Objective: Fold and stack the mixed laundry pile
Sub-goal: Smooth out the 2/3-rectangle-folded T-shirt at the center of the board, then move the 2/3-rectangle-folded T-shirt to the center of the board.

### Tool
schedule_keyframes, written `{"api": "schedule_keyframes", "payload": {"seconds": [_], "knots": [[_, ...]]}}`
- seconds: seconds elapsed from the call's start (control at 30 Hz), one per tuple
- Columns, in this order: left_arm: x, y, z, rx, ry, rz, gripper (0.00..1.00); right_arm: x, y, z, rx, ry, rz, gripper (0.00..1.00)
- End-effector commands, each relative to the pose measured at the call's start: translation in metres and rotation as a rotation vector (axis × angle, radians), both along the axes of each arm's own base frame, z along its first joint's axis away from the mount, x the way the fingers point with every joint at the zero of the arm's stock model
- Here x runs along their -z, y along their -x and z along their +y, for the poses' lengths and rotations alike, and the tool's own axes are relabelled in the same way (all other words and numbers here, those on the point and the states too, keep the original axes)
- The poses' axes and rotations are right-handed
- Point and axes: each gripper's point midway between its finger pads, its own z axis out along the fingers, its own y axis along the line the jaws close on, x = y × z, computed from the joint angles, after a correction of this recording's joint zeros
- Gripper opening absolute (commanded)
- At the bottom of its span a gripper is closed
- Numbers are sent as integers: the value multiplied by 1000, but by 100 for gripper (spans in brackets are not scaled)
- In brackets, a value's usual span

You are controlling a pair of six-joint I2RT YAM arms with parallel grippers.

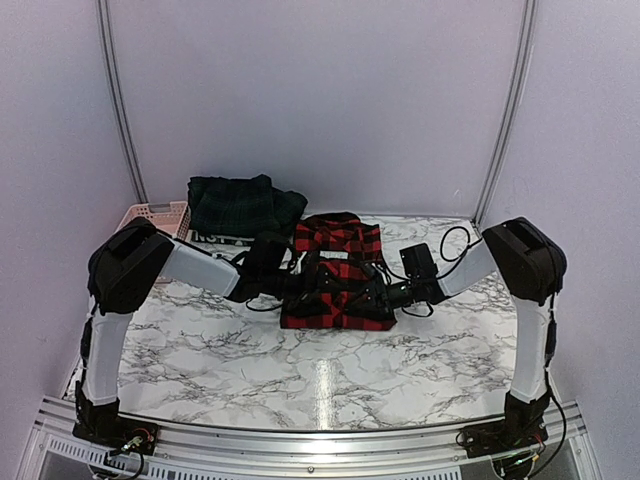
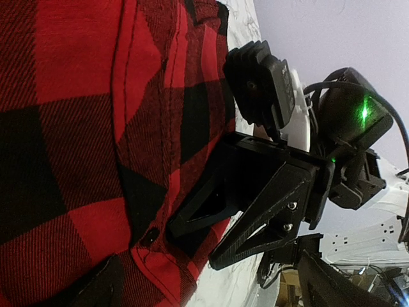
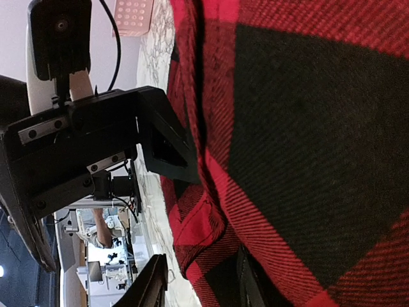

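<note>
A red-and-black checked shirt (image 1: pixel 338 262) lies partly folded at the middle of the marble table (image 1: pixel 300 370). Both grippers meet over its near half. My left gripper (image 1: pixel 303 284) reaches in from the left. In its wrist view (image 2: pixel 214 289) its fingers stand wide apart, one over the shirt (image 2: pixel 70 128). My right gripper (image 1: pixel 374 292) comes from the right. In its wrist view (image 3: pixel 198 284) its fingers stand part open at the shirt's edge (image 3: pixel 204 230). A dark green plaid piece (image 1: pixel 243 203) lies at the back left, above a navy piece with a white band (image 1: pixel 220 238).
A pink perforated basket (image 1: pixel 152 213) stands at the back left beside the green piece; it also shows in the right wrist view (image 3: pixel 133 16). Pale walls and two curved poles close the back. The right wrist camera (image 2: pixel 259 83) sits close to my left gripper.
</note>
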Motion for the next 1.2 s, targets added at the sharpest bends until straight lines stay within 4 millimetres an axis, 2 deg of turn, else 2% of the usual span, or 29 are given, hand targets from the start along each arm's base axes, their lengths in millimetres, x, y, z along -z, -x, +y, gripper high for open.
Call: {"api": "schedule_keyframes", "payload": {"seconds": [0.0, 0.1, 0.23, 0.3, 0.4, 0.47, 0.5, 0.67, 0.8, 0.9, 1.0, 1.07, 1.17], "knots": [[67, 27, 35, -80, -132, 173, 99, 41, 21, -13, 33, 46, 108, 38], [57, 39, 39, -72, -125, 167, 99, 35, 38, -13, -1, 61, 105, 38], [23, 44, 38, -49, -85, 110, 99, -7, 44, -10, -55, 59, 21, 39], [2, 35, 40, -57, -70, 53, 99, -38, 30, -13, -45, 39, -49, 40], [-28, 18, 39, -56, -34, -8, 99, -79, -2, -20, 5, 0, -131, 41], [-45, 2, 34, -58, -10, -49, 99, -92, -22, -23, 35, -15, -159, 41], [-46, -4, 31, -59, -8, -58, 99, -97, -32, -22, 43, -20, -175, 41], [-38, -47, 21, -86, 1, -75, 99, -75, -68, -12, 59, -17, -163, 40], [-9, -82, 19, -125, -11, -49, 99, -40, -91, -5, 64, -2, -130, 39], [19, -97, 23, -151, -32, -16, 99, -8, -103, -5, 75, 20, -94, 38], [48, -98, 29, -159, -60, 26, 99, 22, -108, -7, 88, 47, -60, 37], [64, -90, 34, -159, -86, 54, 99, 30, -106, -7, 86, 61, -48, 37], [75, -71, 38, -143, -116, 78, 99, 40, -90, -9, 69, 90, -37, 37]]}}
